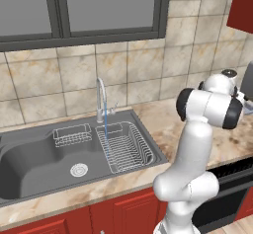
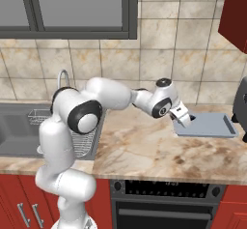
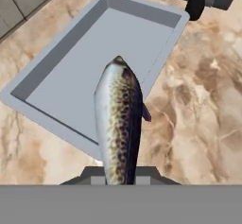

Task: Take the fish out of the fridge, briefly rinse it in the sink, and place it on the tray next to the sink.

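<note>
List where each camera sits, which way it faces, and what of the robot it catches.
Left base view: behind the arm's left, facing the sink and running tap; arm lower right.
Right base view: behind its right, facing the counter; arm reaches to the tray.
Hand view: on the hand, looking down the held fish at the tray.
Shared: both base views show the sink.

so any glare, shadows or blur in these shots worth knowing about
Hand view: sharp up close, the speckled fish crisp above the tray, with only soft shading inside the rim. Right base view: flat even light, no glare on the marble counter. Left base view: slightly soft overall, and the thin water stream from the tap is faint.
</note>
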Controlling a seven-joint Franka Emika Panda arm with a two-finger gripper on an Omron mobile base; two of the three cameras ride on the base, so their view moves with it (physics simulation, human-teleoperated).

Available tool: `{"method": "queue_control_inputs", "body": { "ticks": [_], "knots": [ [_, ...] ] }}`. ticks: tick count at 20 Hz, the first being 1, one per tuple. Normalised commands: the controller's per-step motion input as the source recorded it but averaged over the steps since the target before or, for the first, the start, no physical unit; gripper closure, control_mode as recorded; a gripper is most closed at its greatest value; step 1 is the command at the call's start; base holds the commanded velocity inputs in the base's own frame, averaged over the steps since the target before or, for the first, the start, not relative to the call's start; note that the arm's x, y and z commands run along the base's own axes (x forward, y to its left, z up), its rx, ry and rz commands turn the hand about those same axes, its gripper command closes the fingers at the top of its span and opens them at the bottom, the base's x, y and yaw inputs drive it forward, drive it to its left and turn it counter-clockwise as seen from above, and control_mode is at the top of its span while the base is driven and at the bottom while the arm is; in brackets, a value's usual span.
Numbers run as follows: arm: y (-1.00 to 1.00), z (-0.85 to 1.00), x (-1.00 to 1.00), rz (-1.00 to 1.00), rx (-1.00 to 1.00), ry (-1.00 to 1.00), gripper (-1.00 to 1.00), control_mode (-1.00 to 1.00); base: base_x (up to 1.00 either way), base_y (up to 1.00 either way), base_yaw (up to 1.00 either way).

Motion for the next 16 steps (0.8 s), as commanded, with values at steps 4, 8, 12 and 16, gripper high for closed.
{"method": "queue_control_inputs", "body": {
  "ticks": [4,8,12,16],
  "knots": [
    [-0.51,-0.06,1.0,-0.01,0.0,-0.04,1.0,-1.0,0.0,0.0,0.0],
    [-0.31,-0.13,0.3,0.0,-0.01,-0.01,-1.0,-1.0,0.0,0.0,0.0],
    [0.0,-0.06,-0.95,0.0,0.0,0.0,-1.0,-1.0,0.0,0.0,0.0],
    [0.18,0.0,-1.0,0.0,0.0,-0.07,-1.0,-1.0,0.0,0.0,0.0]
  ]
}}
